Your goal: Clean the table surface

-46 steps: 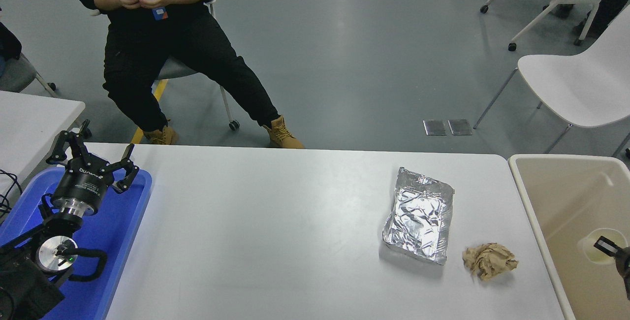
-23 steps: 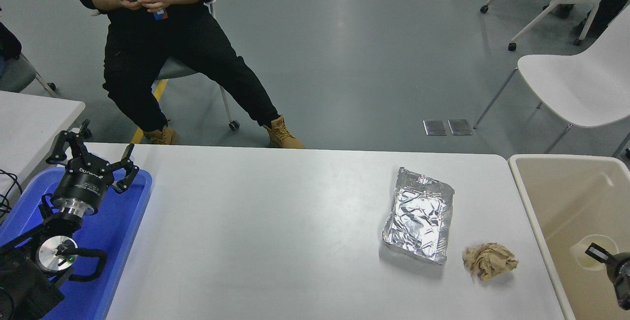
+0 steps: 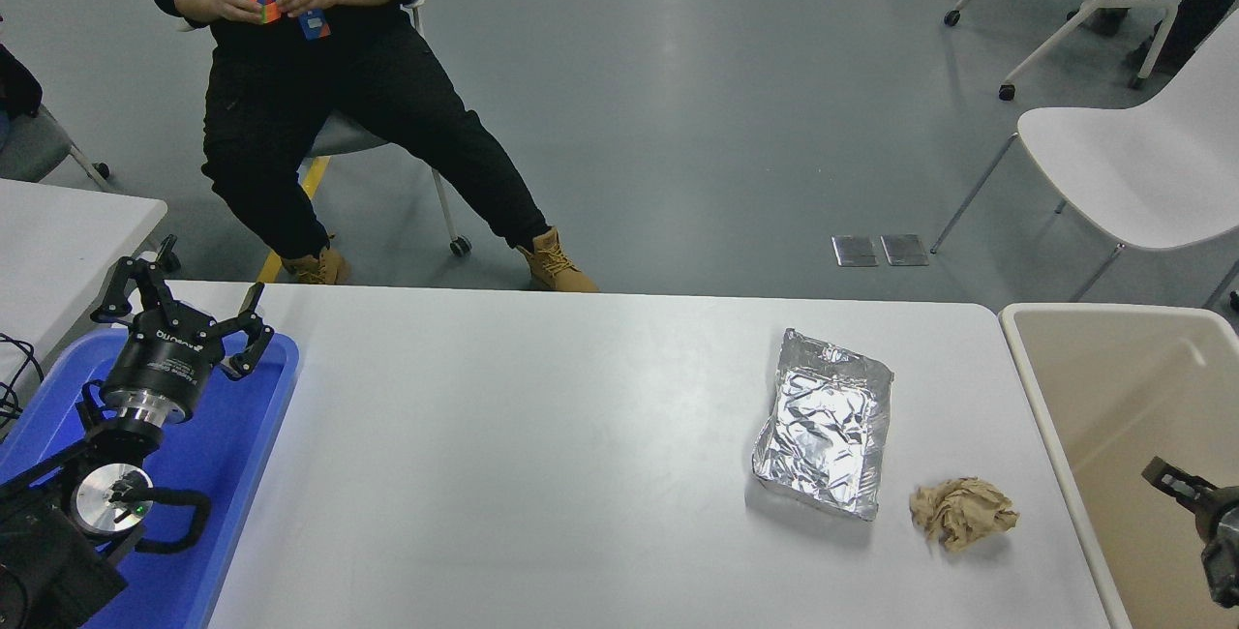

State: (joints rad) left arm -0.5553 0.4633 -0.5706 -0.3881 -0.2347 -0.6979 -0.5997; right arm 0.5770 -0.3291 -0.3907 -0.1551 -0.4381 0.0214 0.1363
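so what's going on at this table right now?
Table cleanup, mid-run. A crumpled silver foil tray and a crumpled brown paper ball lie on the wide white tabletop. The right gripper is over the beige bin at the table's right end, touching neither piece of trash. The left gripper sits parked, fingers spread, over the blue plastic tray. A seated person beyond the table handles a colourful puzzle cube.

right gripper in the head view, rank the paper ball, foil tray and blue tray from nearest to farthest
From the right gripper, over the beige bin:
1. Crumpled paper ball, just left of the bin.
2. Foil tray, farther left.
3. Blue tray, at the table's far left end.
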